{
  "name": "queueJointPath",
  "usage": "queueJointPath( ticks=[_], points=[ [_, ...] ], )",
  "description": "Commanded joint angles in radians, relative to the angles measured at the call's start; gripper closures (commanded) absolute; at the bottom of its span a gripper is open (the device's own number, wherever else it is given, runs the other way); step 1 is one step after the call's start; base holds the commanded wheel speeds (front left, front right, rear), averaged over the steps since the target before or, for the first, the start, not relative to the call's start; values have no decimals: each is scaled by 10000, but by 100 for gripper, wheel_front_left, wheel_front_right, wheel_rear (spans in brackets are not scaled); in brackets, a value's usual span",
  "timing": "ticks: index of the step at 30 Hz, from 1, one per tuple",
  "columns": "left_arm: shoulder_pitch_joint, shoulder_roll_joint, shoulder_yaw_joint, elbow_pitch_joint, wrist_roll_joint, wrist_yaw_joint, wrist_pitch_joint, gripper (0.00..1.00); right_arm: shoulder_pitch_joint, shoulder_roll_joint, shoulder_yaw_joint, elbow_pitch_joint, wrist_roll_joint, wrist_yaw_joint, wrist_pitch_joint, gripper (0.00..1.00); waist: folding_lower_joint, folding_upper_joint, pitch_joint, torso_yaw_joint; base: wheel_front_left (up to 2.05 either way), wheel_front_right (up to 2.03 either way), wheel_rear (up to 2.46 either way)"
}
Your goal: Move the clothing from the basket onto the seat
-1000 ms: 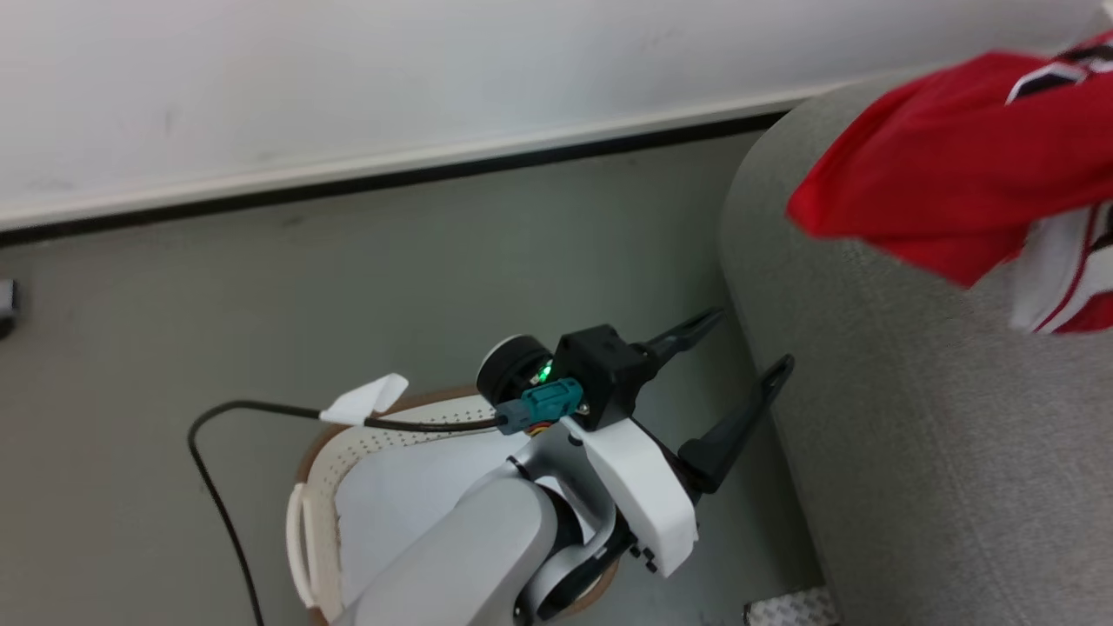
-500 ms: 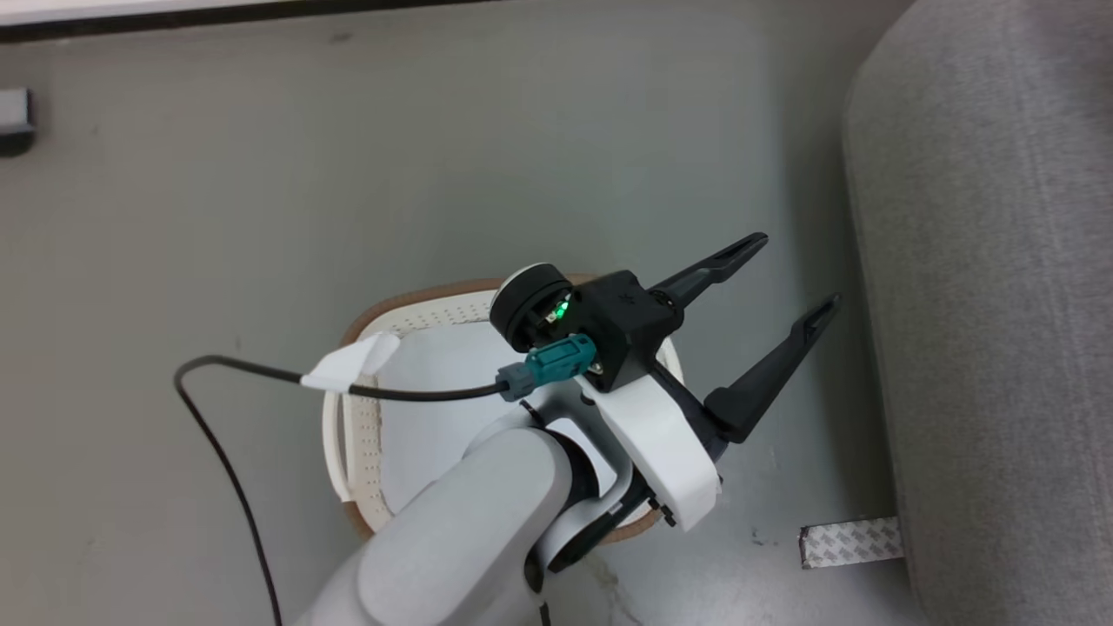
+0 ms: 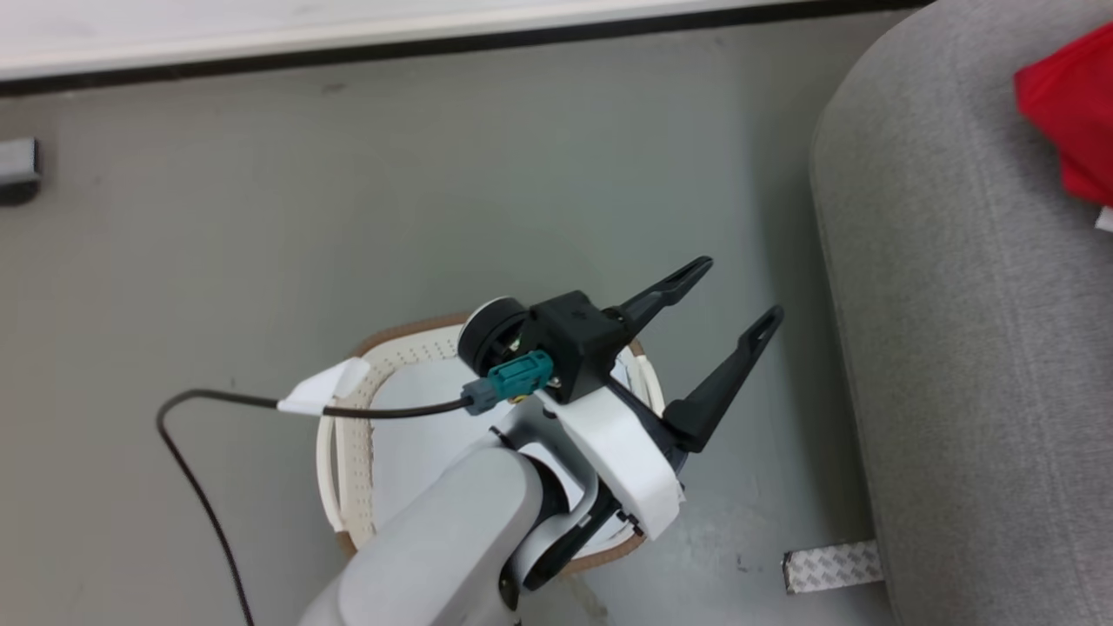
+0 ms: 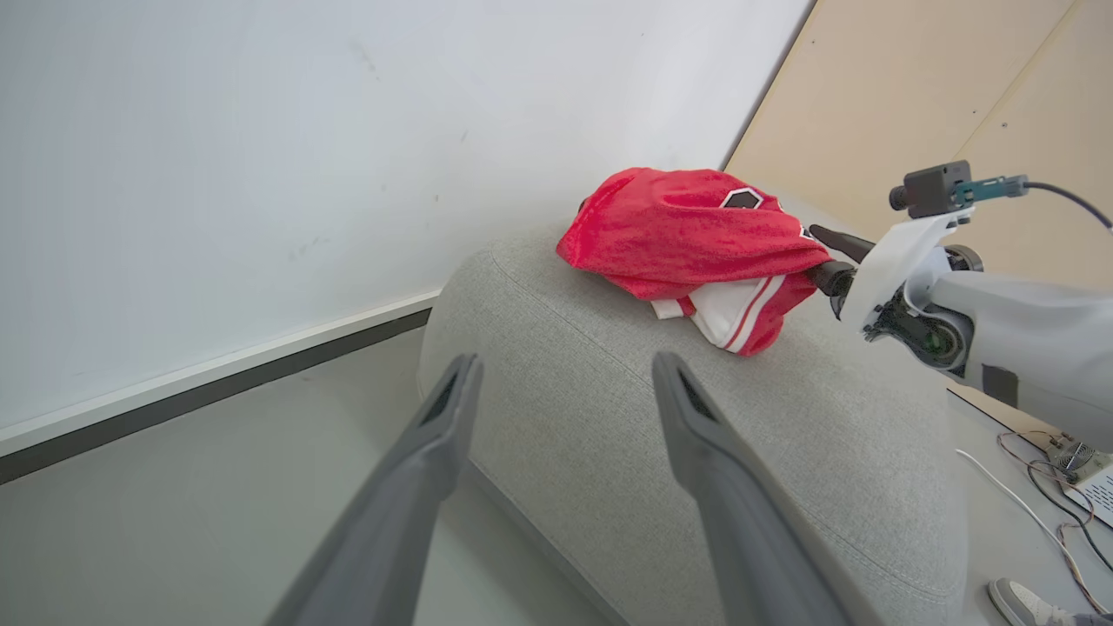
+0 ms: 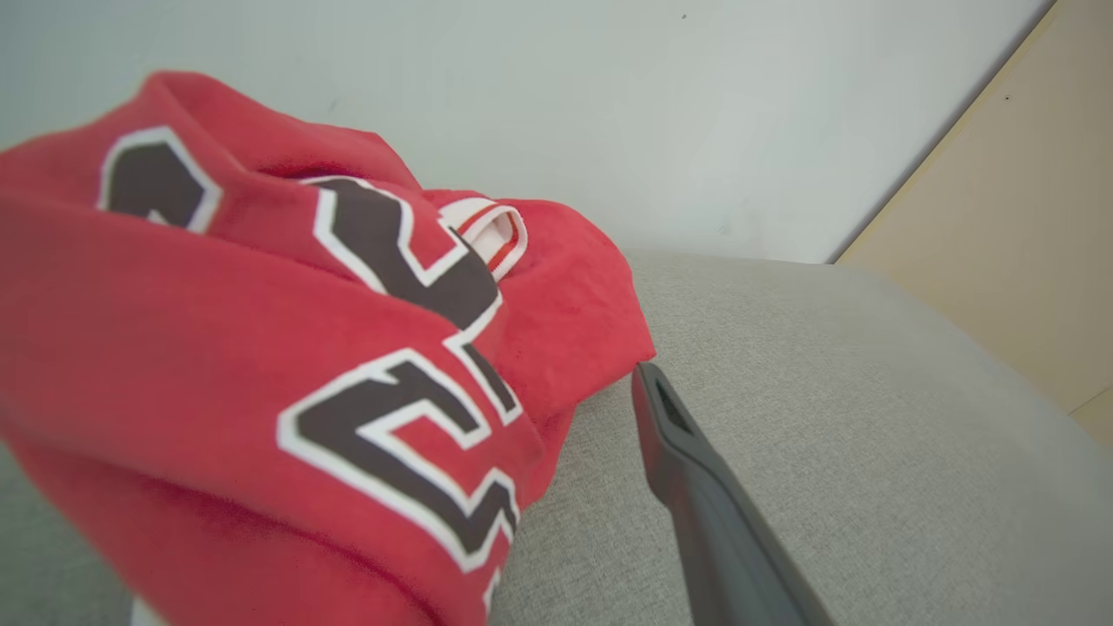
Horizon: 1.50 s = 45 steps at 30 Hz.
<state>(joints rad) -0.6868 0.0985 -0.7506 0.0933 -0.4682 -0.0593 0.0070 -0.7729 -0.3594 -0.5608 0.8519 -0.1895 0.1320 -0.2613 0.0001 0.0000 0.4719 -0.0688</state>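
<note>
Presently the clothing (image 4: 687,235) lies in a crumpled red heap on top of the seat (image 3: 956,348), toward the wall-side end of the padded top. A white panel with red stripes shows at the heap's lower edge. In the right wrist view the uppermost item is a red jersey (image 5: 261,348) with black, white-edged numerals (image 5: 391,435), folded over itself and resting on the grey fabric.

Right gripper (image 4: 828,259): at the far side of the heap, fingers reaching to its edge. One finger (image 5: 696,487) shows beside the jersey, above bare upholstery and set well off to the side, as spread jaws would stand. The other finger is covered by cloth. Assessed as released; no cloth is seen pinched.

Left gripper (image 3: 739,291): jaws wide apart, nothing between them. It hangs above the basket (image 3: 356,469), fingers pointing toward the seat's near edge and clear of it.

The basket stands on the grey floor (image 3: 435,174), near the seat and apart from it, largely under the left forearm. What shows of its interior is plain white.

Other items: a black cable (image 3: 391,410) with a white tag (image 3: 317,391) runs from the left wrist across the basket rim. A strip of patterned tape (image 3: 830,565) lies on the floor at the seat's base.
</note>
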Motion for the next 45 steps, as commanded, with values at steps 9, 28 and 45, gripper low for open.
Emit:
queueJointPath(
  ticks=[9,28,45],
  points=[
    [785,149,155,188,-434,292,-235,0,1477,388,200,-694,302,-26,-41,0,-1,0,-1353,-330,0,0,0],
    [2096,654,567,353,-896,885,-772,0,3583,939,588,-1746,1062,-26,-42,0,-1,0,-2774,-205,0,0,0],
    [3897,1453,1489,1061,-1038,1815,-2225,0,5540,1773,1822,-4542,1602,-26,-38,0,-1,0,-4240,162,0,0,0]
  ],
)
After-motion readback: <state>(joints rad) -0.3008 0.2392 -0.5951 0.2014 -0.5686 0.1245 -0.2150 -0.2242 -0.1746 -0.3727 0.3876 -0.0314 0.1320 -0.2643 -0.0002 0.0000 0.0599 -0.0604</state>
